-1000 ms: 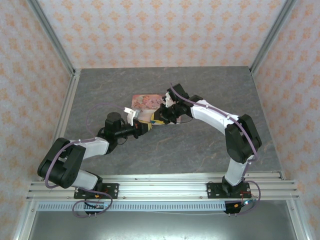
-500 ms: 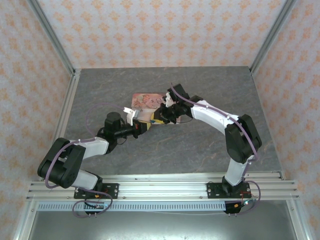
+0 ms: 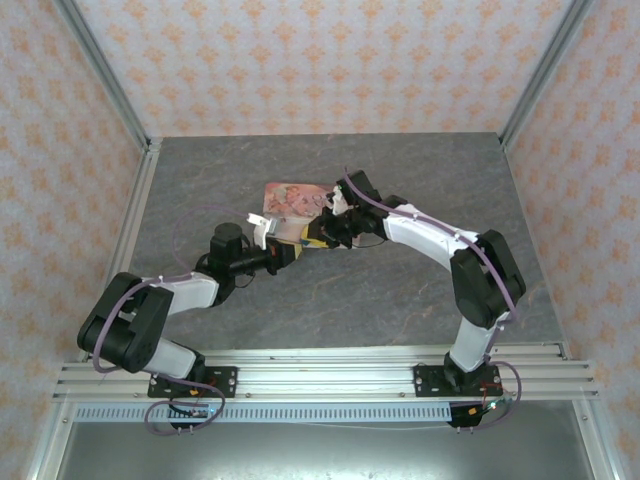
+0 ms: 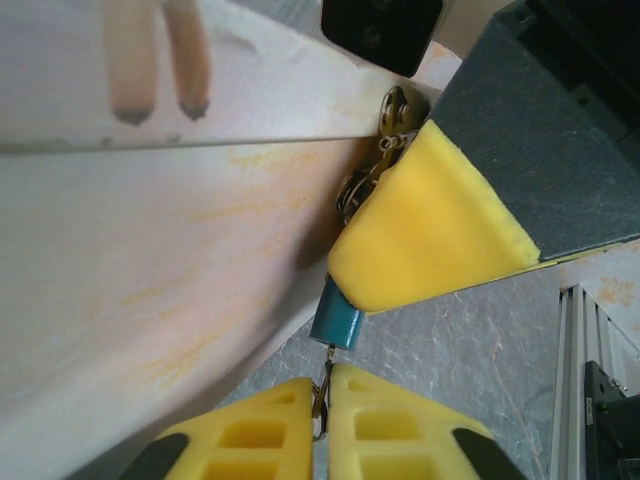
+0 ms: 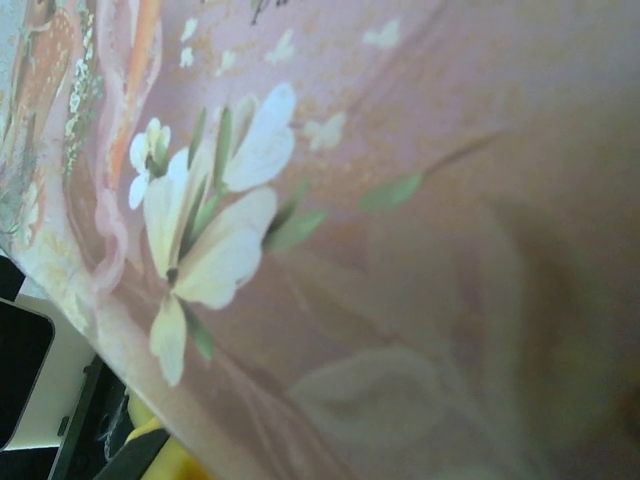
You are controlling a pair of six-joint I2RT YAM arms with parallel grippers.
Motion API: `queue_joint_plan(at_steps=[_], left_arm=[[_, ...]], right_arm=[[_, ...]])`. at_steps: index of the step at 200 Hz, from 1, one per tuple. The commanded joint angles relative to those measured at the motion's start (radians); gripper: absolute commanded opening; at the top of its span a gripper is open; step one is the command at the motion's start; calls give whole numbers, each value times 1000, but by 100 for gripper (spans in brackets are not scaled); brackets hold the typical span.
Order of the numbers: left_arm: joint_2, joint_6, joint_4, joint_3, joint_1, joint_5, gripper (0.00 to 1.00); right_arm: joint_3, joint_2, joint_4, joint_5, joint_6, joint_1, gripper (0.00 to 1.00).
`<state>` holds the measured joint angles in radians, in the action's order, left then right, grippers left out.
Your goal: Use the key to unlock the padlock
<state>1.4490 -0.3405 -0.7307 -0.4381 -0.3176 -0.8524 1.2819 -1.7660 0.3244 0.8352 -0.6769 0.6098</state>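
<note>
My left gripper point(image 4: 322, 390), bottom center, is clamped on the key point(image 4: 325, 366), tip touching the padlock point(image 4: 337, 316) beside the pink tin point(image 4: 150, 280). Can't tell whether my right gripper point(image 3: 327, 232) is gripping anything.

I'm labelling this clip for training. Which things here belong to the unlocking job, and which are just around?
In the job:
- blue padlock, beside the tin's edge
- small key, just below the padlock
- left gripper, pinching the key

Just around:
- pink tin
- grey table
</note>
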Motion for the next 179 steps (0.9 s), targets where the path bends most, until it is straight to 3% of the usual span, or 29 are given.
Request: queue_joint_plan(at_steps=[1, 76, 112, 145, 179], left_arm=[[8, -7, -64, -34, -5, -38, 3], [3, -49, -112, -49, -12, -30, 0], [-29, 24, -13, -62, -41, 9, 0], [-103, 160, 131, -29, -133, 207, 0], [-163, 230, 156, 56, -214, 453, 0]], right_arm=[[-12, 37, -78, 67, -35, 4, 0], [-44, 26, -128, 71, -68, 24, 0], [-46, 23, -137, 63, -76, 28, 0], [-72, 16, -194, 37, -129, 37, 0], [-106, -14, -285, 34, -200, 46, 0]])
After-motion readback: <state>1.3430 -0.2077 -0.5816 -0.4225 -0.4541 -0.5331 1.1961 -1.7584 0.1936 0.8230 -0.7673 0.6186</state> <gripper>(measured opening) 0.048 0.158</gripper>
